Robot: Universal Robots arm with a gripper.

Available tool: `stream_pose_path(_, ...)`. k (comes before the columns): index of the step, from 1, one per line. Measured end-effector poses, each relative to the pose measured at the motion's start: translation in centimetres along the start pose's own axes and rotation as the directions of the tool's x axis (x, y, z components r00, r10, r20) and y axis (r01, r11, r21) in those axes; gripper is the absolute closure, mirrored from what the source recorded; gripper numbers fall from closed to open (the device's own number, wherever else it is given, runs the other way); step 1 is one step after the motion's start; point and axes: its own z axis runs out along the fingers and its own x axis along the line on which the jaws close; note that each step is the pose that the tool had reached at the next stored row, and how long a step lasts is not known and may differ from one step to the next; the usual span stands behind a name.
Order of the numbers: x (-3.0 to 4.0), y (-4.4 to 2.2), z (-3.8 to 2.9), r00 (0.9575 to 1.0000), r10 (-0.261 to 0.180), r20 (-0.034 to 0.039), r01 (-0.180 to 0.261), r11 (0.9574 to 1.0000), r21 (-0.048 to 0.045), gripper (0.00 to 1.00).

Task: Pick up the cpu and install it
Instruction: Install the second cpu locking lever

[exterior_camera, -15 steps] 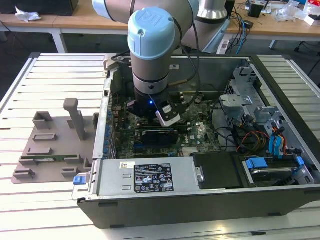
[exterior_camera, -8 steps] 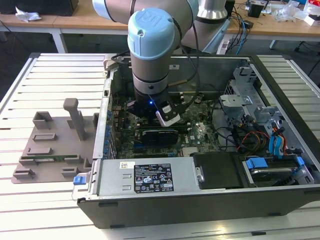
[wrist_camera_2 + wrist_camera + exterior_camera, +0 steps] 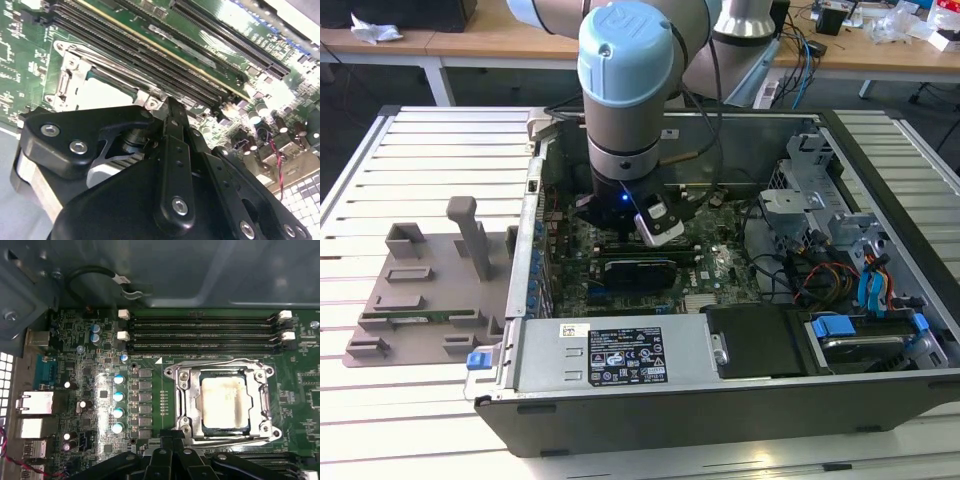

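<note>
The cpu point(image 3: 225, 404) lies flat inside the socket point(image 3: 222, 401), its metal frame close around all four edges. The fingers point(image 3: 172, 117) hang off to the side of it, by a corner of the frame, pressed together and empty. Memory slots point(image 3: 205, 330) run along one side; the case point(image 3: 740, 410) walls stand well apart.

cpu point(image 3: 224, 403) inside socket frame point(image 3: 186, 400), beside memory slots point(image 3: 202, 331)
</note>
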Motion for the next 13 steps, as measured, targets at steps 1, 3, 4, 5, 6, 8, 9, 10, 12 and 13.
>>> stream_pose_path(1, -0.36, 0.10, 0.01, 1.0000, 0.000, -0.0002, 0.000, 1.0000, 0.0001, 0.89)
stream_pose_path(3, -1.30, 0.27, 0.06, 1.0000, 0.000, -0.0023, 0.000, 1.0000, 0.0025, 0.89)
stream_pose_path(4, -1.59, 0.31, 0.08, 1.0000, 0.000, -0.0031, 0.000, 1.0000, 0.0040, 0.89)
stream_pose_path(5, -2.18, 0.41, 0.11, 1.0000, 0.001, -0.0046, -0.001, 1.0000, 0.0084, 0.89)
stream_pose_path(6, -2.41, 0.47, 0.13, 1.0000, 0.001, -0.0050, -0.001, 0.9999, 0.0101, 0.89)
stream_pose_path(8, -3.58, 1.11, 0.30, 1.0000, 0.001, -0.0068, -0.001, 0.9998, 0.0221, 0.89)
stream_pose_path(9, -3.92, 1.46, 0.38, 1.0000, 0.001, -0.0071, -0.001, 0.9996, 0.0290, 0.89)
stream_pose_path(10, -4.13, 1.75, 0.45, 1.0000, 0.001, -0.0074, 0.000, 0.9994, 0.0345, 0.89)
stream_pose_path(12, -4.34, 2.25, 0.54, 1.0000, 0.001, -0.0077, 0.000, 0.9989, 0.0461, 0.89)
stream_pose_path(13, -4.56, 2.93, 0.70, 1.0000, 0.000, -0.0076, 0.000, 0.9982, 0.0598, 0.89)
